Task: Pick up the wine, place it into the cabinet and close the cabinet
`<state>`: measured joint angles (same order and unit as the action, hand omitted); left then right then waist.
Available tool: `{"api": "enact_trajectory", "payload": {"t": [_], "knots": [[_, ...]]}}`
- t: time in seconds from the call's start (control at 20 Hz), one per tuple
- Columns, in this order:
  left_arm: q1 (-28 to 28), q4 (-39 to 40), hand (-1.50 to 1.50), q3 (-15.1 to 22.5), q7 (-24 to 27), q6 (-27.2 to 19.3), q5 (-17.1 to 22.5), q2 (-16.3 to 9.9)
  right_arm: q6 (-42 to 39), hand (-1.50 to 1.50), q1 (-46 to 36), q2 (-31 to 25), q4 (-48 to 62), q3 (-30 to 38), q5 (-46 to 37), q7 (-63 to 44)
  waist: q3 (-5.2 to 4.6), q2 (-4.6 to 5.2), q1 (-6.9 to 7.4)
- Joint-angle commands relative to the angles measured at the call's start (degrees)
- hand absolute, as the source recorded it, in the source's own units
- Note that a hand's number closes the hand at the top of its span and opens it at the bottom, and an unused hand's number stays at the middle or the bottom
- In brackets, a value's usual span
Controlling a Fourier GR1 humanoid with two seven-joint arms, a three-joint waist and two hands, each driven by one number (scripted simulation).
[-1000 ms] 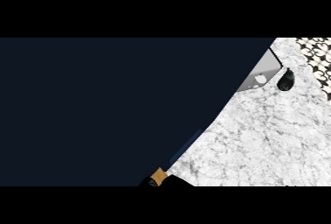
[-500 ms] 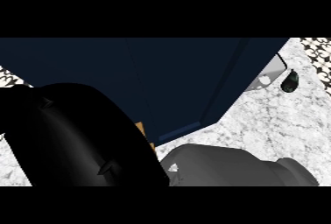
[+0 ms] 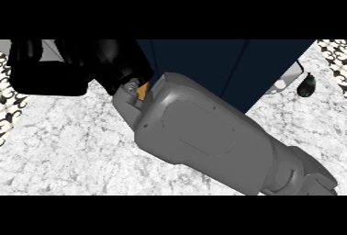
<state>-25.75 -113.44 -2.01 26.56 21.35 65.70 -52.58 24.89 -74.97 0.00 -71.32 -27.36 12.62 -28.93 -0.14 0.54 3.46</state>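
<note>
My right forearm [image 3: 203, 137] fills the middle of the head view, a grey slab running from the lower right corner up and left across the marble counter [image 3: 61, 142]. Its black hand [image 3: 75, 64] sits at the upper left, just beside the dark blue cabinet [image 3: 224, 64]. I cannot tell whether its fingers are curled or straight, nor whether they hold anything. A small orange patch [image 3: 143, 90] shows at the wrist, against the cabinet's edge. I see no left hand. The wine bottle [image 3: 306, 85] lies on the counter at the far right, dark, beside a grey panel [image 3: 287, 82]. Half a second ago the forearm sat lower; it has since swung up across the cabinet front.
</note>
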Motion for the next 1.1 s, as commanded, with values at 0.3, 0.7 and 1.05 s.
{"api": "enact_trajectory", "payload": {"t": [0.3, 0.7, 1.05], "knots": [[2.3, 0.8, 1.5, -4.9, -3.5, -0.3, 4.8, -1.9, -4.9, 1.5, -0.6, -2.6, 19.5, 5.4, 0.3, 12.1, 0.07, 0.59, -1.18], [1.3, -0.9, 1.5, -3.5, -3.5, -1.2, 3.2, -0.4, -7.9, 1.5, 4.9, -7.6, 21.1, 4.8, -0.9, 19.1, 0.05, 1.45, -1.19], [2.6, -2.0, 1.5, -4.1, -3.9, -3.0, 3.2, -0.5, -7.7, 1.5, 6.9, -7.5, 21.6, 3.9, -2.0, 21.3, 0.06, 1.37, -1.81]]}}
